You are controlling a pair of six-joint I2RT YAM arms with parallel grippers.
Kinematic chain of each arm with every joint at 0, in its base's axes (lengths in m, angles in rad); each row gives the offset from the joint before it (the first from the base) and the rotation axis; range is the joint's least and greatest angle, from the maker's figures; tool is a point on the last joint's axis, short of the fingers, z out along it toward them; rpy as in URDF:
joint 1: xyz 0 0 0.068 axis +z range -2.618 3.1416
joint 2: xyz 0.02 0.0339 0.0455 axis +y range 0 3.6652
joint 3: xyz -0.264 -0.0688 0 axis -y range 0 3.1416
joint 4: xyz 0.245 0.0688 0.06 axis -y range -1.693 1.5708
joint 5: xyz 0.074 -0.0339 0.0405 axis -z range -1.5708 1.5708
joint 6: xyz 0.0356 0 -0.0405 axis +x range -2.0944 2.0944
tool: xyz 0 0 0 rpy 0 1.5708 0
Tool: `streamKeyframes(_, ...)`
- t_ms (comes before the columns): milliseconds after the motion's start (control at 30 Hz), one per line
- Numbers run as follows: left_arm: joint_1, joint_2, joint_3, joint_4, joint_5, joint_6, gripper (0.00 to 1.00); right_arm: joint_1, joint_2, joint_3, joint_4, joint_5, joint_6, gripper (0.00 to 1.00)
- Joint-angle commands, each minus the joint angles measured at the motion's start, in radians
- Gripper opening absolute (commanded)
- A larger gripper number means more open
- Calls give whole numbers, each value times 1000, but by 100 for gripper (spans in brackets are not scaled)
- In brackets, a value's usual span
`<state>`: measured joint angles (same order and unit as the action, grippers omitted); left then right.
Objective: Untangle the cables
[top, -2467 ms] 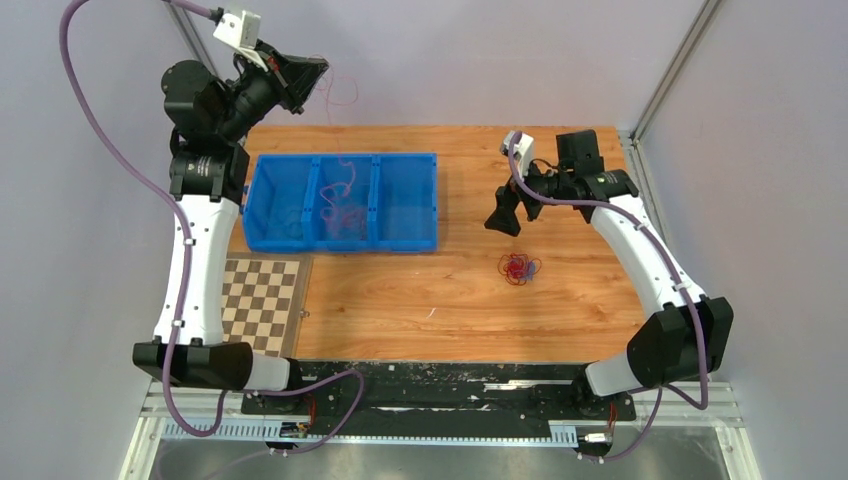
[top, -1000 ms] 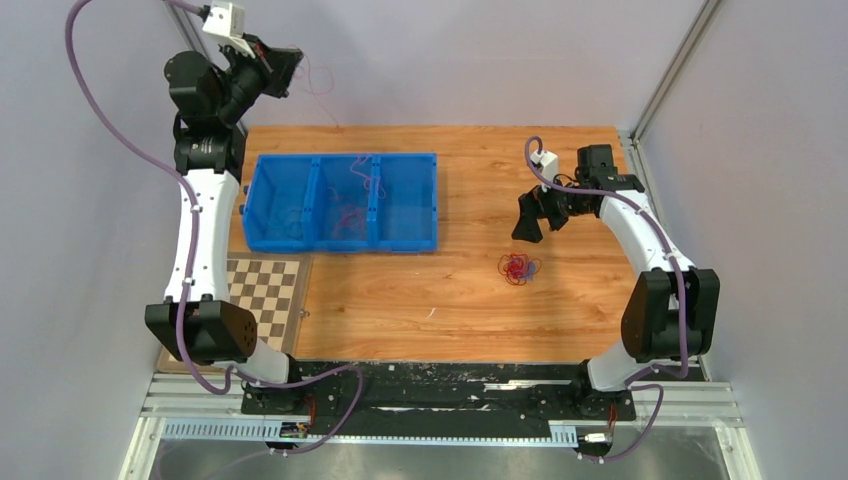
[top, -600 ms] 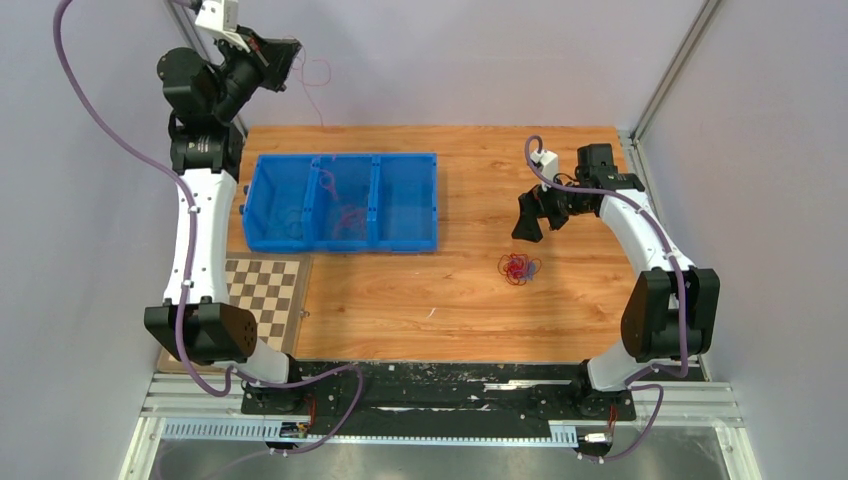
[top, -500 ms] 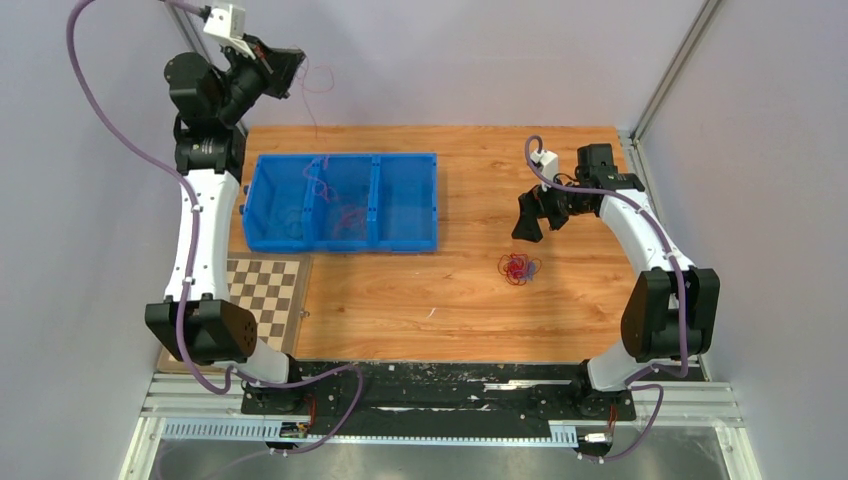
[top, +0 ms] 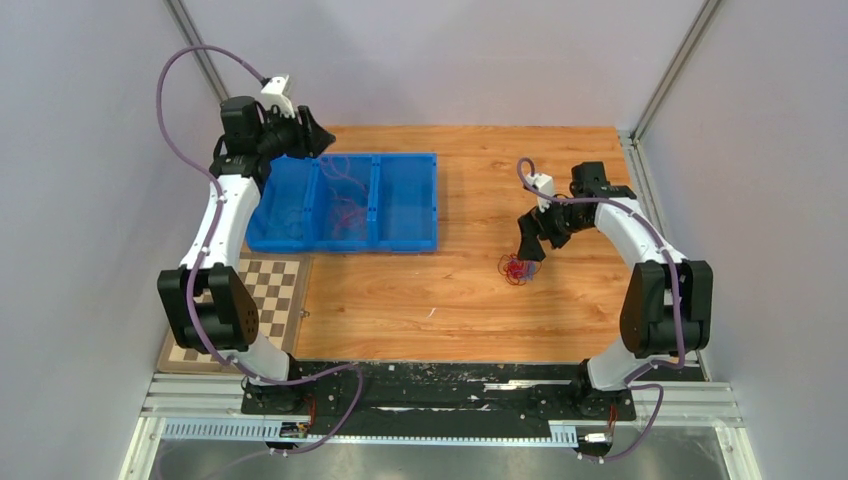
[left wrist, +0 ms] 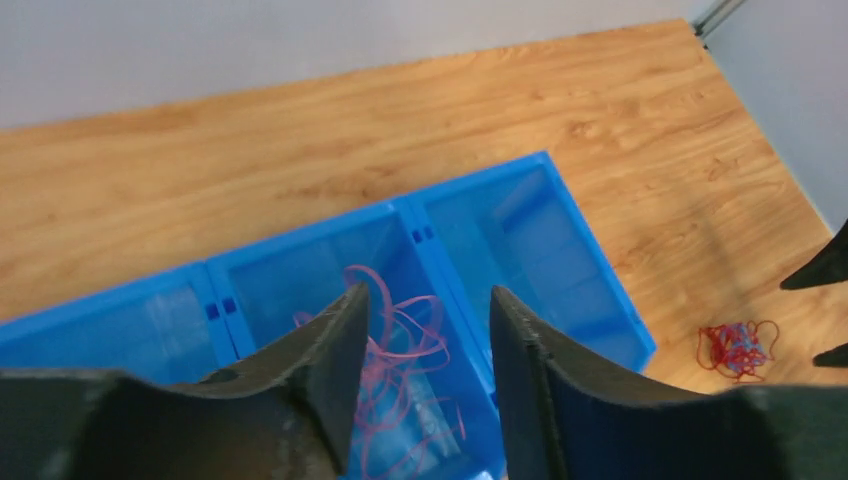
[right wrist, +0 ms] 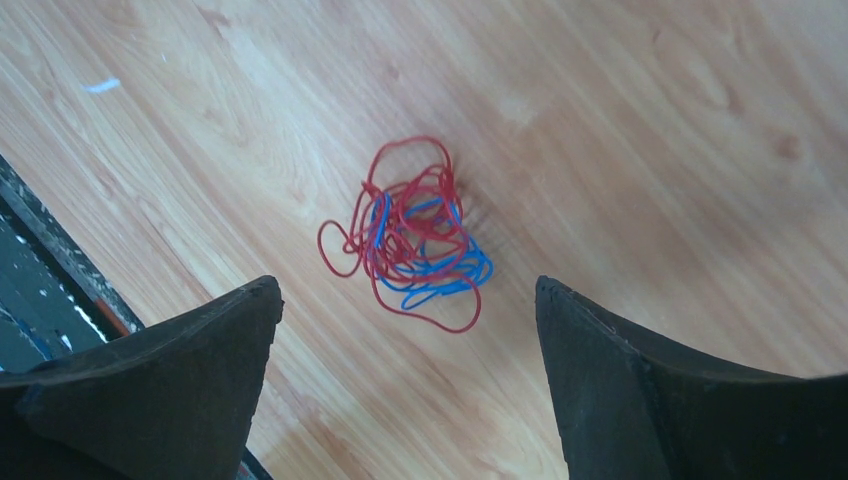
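- The left gripper is brought down from its raised position to just above the far left edge of the blue bin.
- The pink cable, dangling from that gripper a moment ago, is now seen lying loosely in the bin's middle compartment.
- The left fingers are held a little apart, and nothing is seen clamped between them, so the pink cable is judged sorted.
- The right gripper is lowered closer to the red-and-blue tangle, which lies on the table well apart from the bin.
- Its jaws are spread wide and empty, with the tangle framed between them.
- The remaining knot is judged the next work: one strand is to be pinched and drawn out.
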<state>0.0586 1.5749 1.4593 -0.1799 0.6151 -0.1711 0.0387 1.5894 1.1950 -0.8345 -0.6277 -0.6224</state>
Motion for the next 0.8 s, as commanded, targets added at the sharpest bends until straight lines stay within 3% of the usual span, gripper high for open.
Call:
streamKeyframes(0, -9, -14, 13, -101, -54, 97, 65, -8, 14, -44, -22, 71, -83, 95)
streamKeyframes(33, -9, -27, 13, -108, -59, 103, 75, -8, 16, -52, -28, 86, -94, 95)
streamKeyframes(267, -9, -78, 68, -179, -41, 109, 99, -4, 62, -80, -35, 126, -101, 90)
streamKeyframes(467, -9, -136, 59, -154, -2, 95, 100, 16, 163, -72, -10, 141, -82, 78)
streamKeyframes(533, -9, -158, 44, -130, -6, 96, 100, 19, 194, -58, 3, 133, -73, 64)
streamKeyframes(700, -8, -217, -6, -112, 101, 176, 100, 17, 129, -21, -18, 22, -119, 4)
streamKeyframes(767, -13, -242, -23, -157, 209, 241, 100, 20, 37, -20, -44, -95, -163, 0)
